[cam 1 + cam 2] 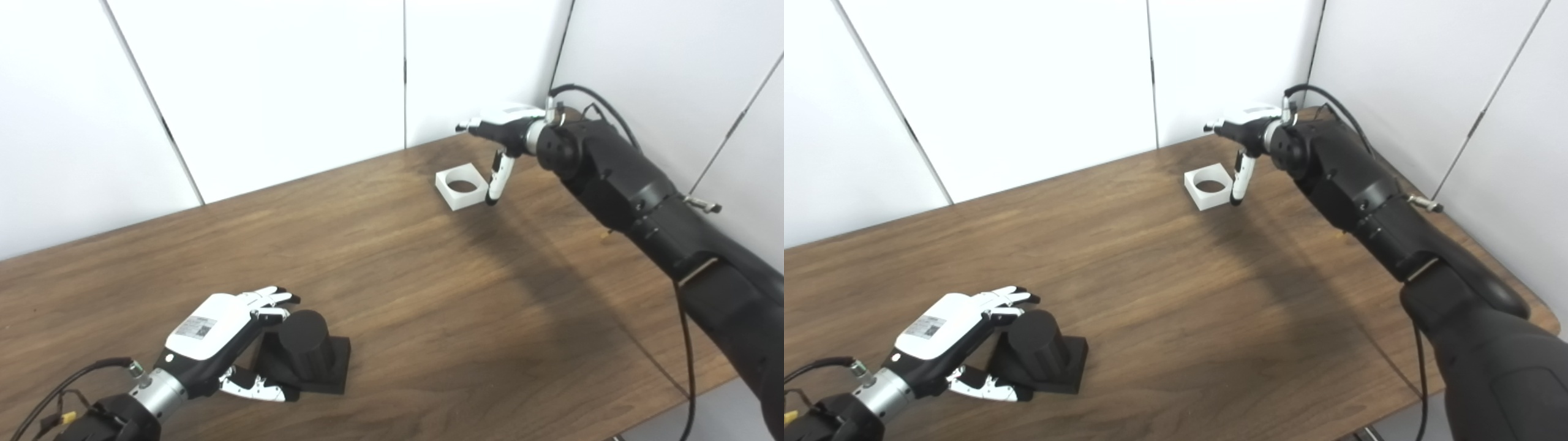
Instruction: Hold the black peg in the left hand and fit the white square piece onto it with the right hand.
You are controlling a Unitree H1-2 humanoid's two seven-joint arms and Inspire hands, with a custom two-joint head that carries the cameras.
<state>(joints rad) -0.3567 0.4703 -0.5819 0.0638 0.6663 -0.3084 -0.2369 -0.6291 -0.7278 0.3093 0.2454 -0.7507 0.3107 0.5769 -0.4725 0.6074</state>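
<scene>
The black peg [304,352], a short cylinder on a square black base, stands on the wooden table [392,288] at the near left. My left hand [229,343] is beside it with fingers apart around the cylinder, not closed on it. The white square piece [462,185], with a round hole, lies flat at the far right of the table. My right hand [499,138] hovers over its right side, open, with the thumb [495,180] pointing down at the piece's right edge and the other fingers stretched out above it.
White wall panels [275,92] run close behind the table and turn a corner behind the right hand. The right forearm [643,202] crosses the table's right edge. Cables hang from both wrists.
</scene>
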